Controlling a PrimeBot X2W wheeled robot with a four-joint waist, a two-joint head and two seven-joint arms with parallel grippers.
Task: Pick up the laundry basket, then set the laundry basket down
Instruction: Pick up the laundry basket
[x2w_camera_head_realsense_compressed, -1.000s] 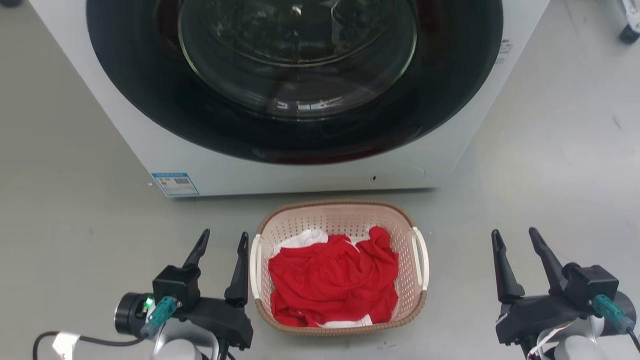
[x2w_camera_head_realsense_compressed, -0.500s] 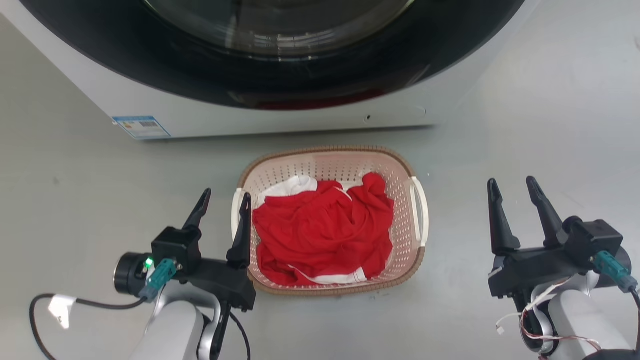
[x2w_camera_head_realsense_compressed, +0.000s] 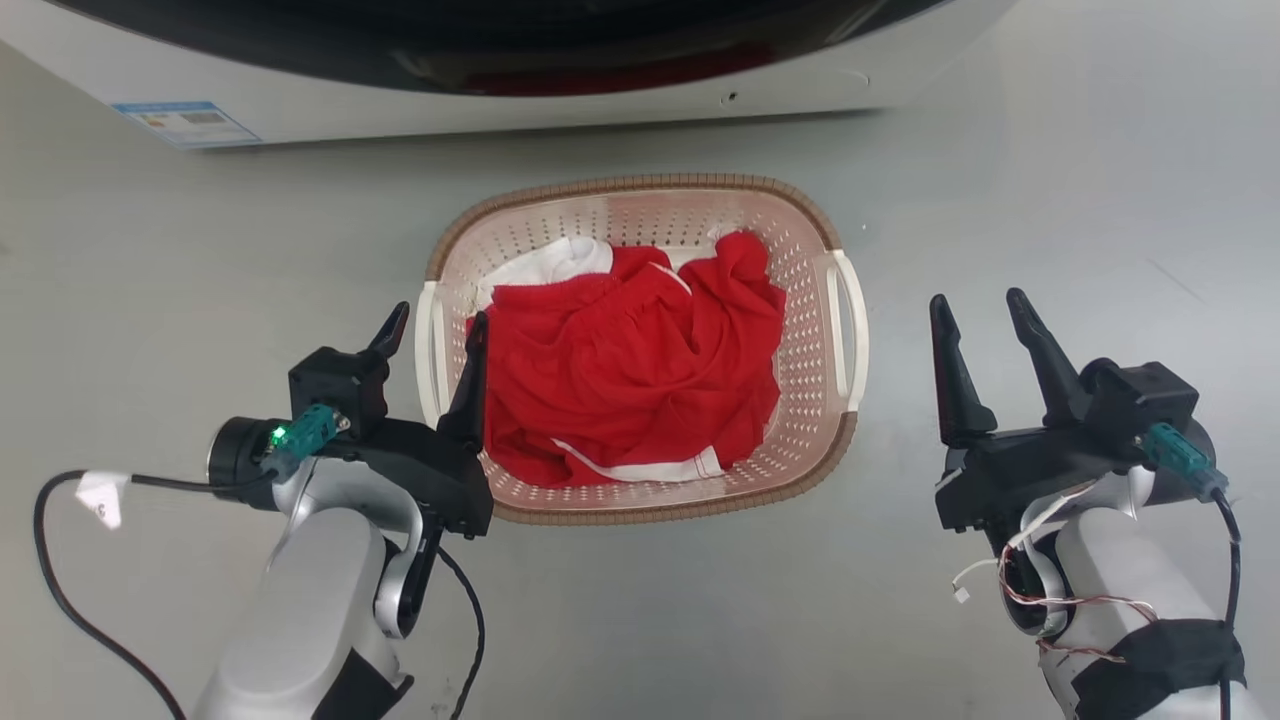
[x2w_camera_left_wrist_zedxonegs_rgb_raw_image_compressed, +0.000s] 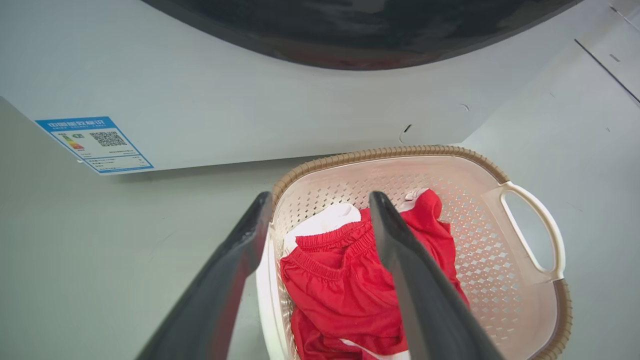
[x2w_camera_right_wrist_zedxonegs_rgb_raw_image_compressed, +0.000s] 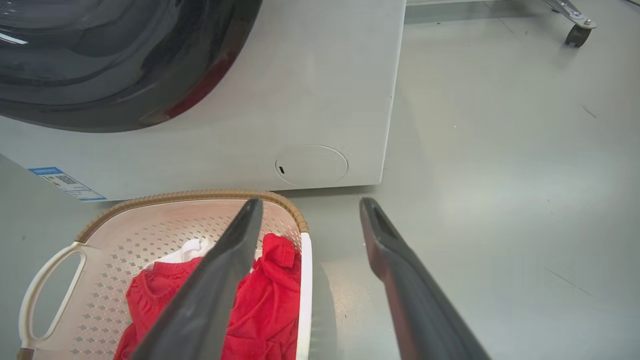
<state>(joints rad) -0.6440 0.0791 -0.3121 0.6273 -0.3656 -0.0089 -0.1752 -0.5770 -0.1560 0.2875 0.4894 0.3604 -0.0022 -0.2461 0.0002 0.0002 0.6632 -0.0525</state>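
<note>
1. Head view: The laundry basket stands on the floor, near the foot of the washer, with red clothing inside.
   - Its long axis runs across the robot, left to right, with a white handle at each end.
   - The left gripper has its jaws apart and straddles the left handle. The outer finger is outside the wall and the inner finger is inside, over the clothing.
   - The right gripper also has its jaws apart. It stands to the right of the right handle, with bare floor between them.
   - Assessment: the left arm is the nearer. The right arm needs to move inward, toward the basket, before both ends can be lifted together.

2. Left wrist view: The left gripper is spread wide.
   - The near handle and the basket rim lie between its two fingers.
   - Whether either finger touches the plastic cannot be determined.
   - The far handle is unoccupied.

3. Right wrist view: The right gripper is spread.
   - The basket lies low and to the left of the fingers.
   - The near handle shows in the gap between the fingers, but it is not enclosed by them.
   - Assessment: closing the jaws here would likely catch nothing.
</note>
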